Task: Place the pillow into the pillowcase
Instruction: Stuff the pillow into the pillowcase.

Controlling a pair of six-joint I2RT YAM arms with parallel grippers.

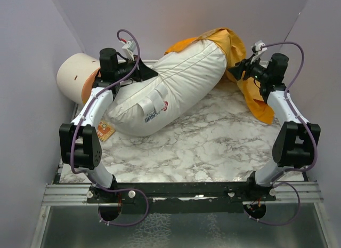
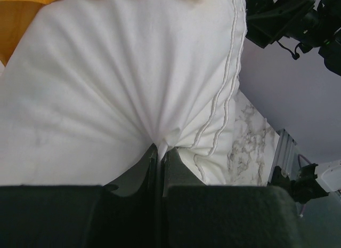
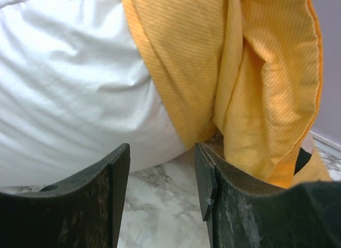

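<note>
Pillow has only its upper-right tip inside the pillowcase, most of it bare; left gripper pinches its fabric, right gripper stands parted, empty.

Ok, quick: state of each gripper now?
Left gripper: closed, pinching the plump white fabric pillow.
Right gripper: open, empty, near the orange-yellow fabric pillowcase.

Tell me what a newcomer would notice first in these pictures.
A big white pillow lies diagonally across the marble table, its far end capped by the orange-yellow pillowcase at the back right. The left gripper pinches a fold of the pillow's fabric on its left side, while the right gripper stands open beside the pillowcase's hanging cloth. A cream cylinder sits in the back left corner.
</note>
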